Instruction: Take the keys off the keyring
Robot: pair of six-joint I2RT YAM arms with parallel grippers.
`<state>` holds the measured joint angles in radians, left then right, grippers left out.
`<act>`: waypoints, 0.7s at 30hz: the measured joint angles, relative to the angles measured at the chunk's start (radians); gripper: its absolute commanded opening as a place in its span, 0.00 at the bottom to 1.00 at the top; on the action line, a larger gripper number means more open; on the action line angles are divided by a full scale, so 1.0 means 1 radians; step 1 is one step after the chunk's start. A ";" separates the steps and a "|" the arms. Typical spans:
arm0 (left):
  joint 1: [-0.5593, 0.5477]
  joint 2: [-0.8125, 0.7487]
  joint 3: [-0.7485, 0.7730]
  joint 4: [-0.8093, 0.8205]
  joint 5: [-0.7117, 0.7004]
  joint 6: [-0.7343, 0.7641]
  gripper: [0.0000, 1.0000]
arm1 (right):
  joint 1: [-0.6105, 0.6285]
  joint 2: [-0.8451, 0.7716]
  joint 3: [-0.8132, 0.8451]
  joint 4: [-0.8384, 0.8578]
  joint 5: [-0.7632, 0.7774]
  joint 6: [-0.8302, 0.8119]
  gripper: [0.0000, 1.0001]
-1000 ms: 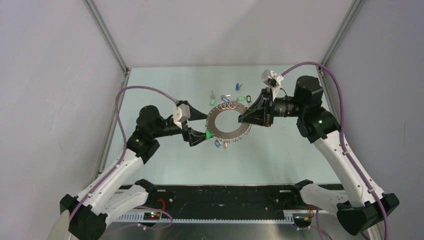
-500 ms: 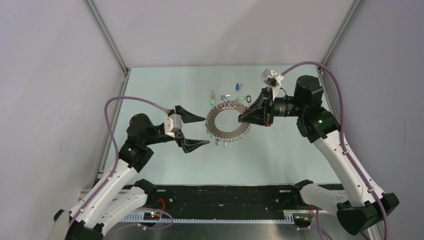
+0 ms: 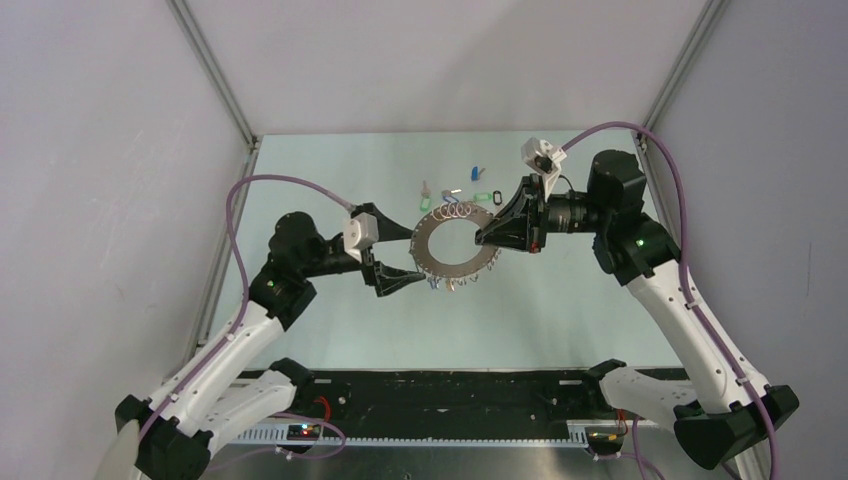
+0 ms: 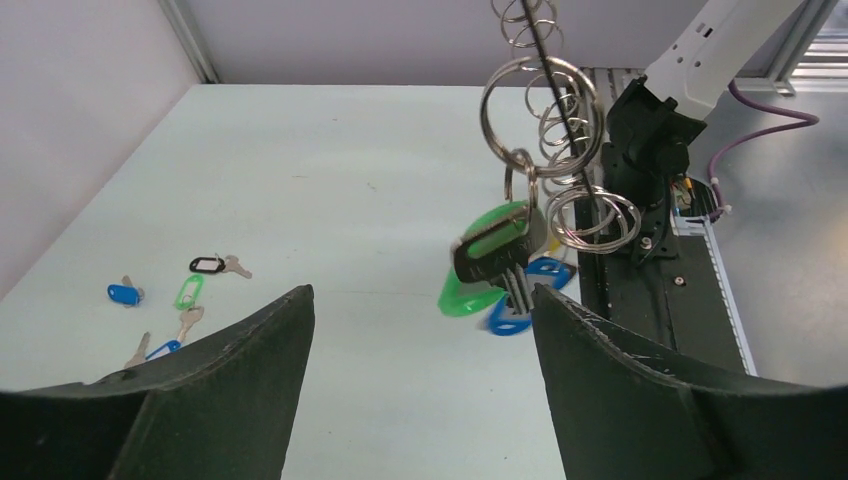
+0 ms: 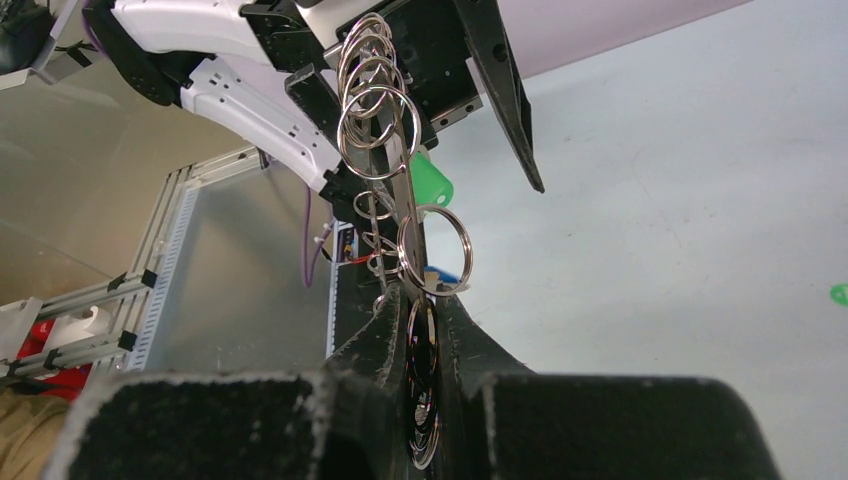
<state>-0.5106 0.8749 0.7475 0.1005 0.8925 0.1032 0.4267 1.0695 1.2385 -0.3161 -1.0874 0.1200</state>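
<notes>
The keyring (image 3: 422, 246), a flat grey toothed ring, is held above the table by my right gripper (image 3: 487, 236), which is shut on its right rim. In the right wrist view it shows edge-on (image 5: 405, 200) between the pads (image 5: 390, 330), with small split rings (image 5: 375, 100) on it. Keys with green (image 4: 490, 245) and blue (image 4: 520, 312) tags hang from the split rings (image 4: 545, 130). My left gripper (image 3: 412, 260) is open at the ring's left side, with the hanging keys just ahead of its right finger (image 4: 640, 380).
Several loose keys with blue, green and black tags lie on the table behind the ring (image 3: 470, 188), also in the left wrist view (image 4: 185, 292). Black arm-base rail (image 3: 450, 395) runs along the near edge. Frame posts stand at the back corners.
The left gripper drew back left, then came back toward the ring, still open. The right gripper and ring have stayed put.
</notes>
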 measured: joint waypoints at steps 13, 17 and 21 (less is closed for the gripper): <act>-0.016 -0.025 0.005 0.001 0.043 0.003 0.63 | 0.007 0.007 0.000 0.000 0.006 0.000 0.00; -0.017 -0.024 0.005 0.000 0.058 0.004 0.57 | 0.009 0.009 0.000 -0.003 0.006 -0.001 0.00; -0.017 -0.024 0.005 0.000 0.063 0.003 0.35 | 0.011 0.011 0.000 -0.008 0.007 -0.005 0.00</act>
<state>-0.5274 0.8509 0.7521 0.1005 0.9550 0.1062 0.4377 1.0809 1.2385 -0.3241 -1.0801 0.1154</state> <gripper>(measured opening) 0.521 0.098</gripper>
